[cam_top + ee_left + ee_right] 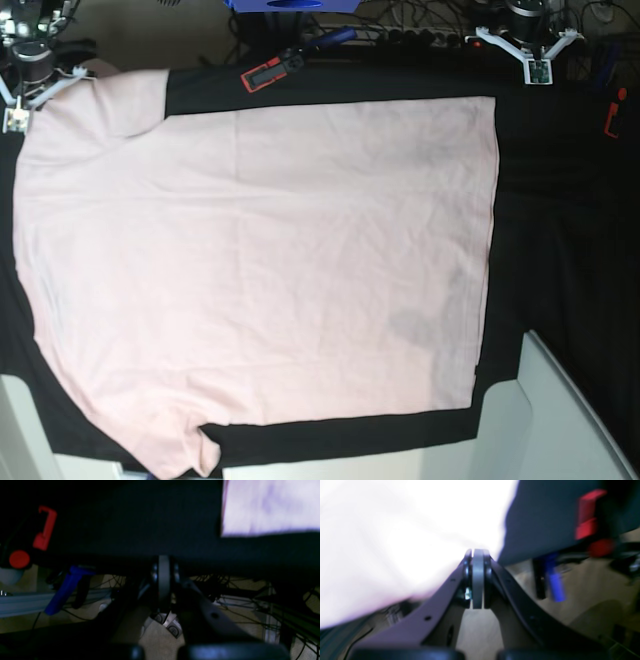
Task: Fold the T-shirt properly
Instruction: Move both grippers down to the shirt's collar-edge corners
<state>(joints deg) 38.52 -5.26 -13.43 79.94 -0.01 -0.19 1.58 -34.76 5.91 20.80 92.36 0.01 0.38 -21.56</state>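
left gripper [163,580]: jaws pressed together, empty, off the table's far edge.
right gripper [477,577]: jaws together, holding nothing, by the far corner.
T-shirt [260,270]: spread flat, plain side up, on the black table cloth [570,230].
handling: likely light, limp, wrinkle-prone; pinch hem corners or sleeves.

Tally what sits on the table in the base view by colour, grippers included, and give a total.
Pale pink: 1, the T-shirt
Black: 1, the table cloth
Red: 2, the clamp at the far edge and the clip on the cloth
White: 2, the left gripper and the right gripper
Total: 6
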